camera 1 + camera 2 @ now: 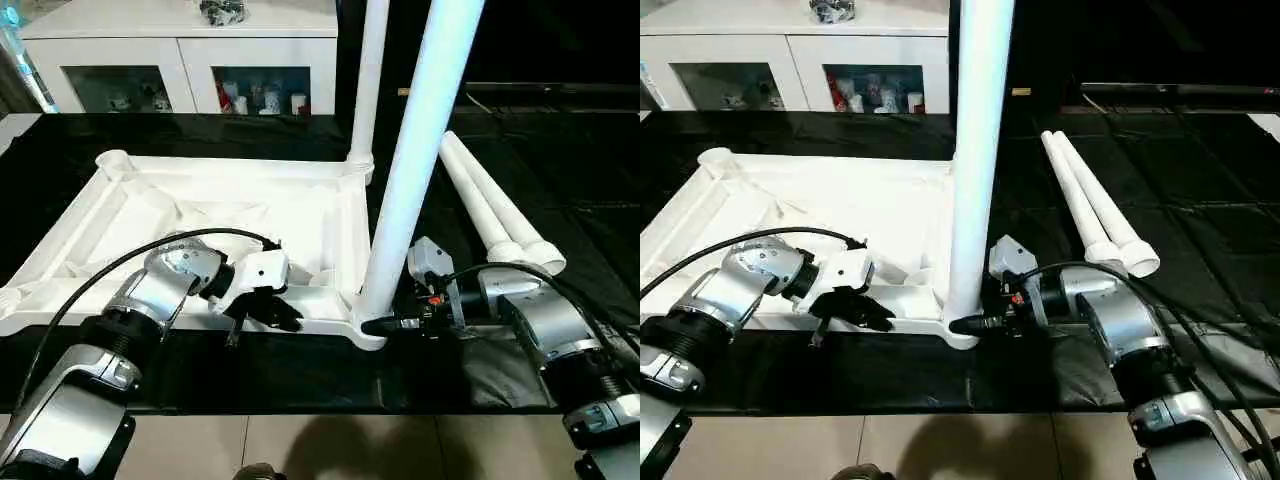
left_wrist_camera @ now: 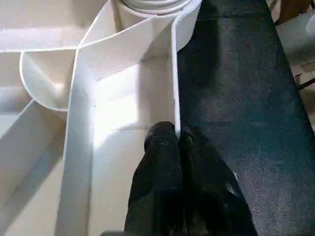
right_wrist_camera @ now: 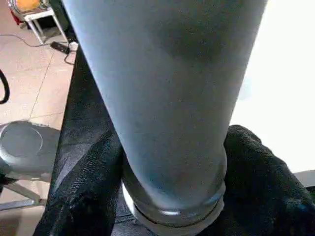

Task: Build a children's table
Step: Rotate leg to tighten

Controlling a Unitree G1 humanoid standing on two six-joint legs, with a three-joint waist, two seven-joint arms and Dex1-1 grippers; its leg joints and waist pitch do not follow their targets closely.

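While the black desk (image 1: pixel 560 180) carries the upturned white table top (image 1: pixel 230 215), one leg (image 1: pixel 415 170) stands upright in its near right corner socket and another at the far right corner. Two spare legs (image 1: pixel 495 205) lie beside it. Left hand (image 1: pixel 272 312) pinches the near rim, clenched; right hand (image 1: pixel 980 322) grasps the upright leg's base.

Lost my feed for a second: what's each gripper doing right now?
Left gripper: shut on the tabletop's rim.
Right gripper: fingers around the upright leg.
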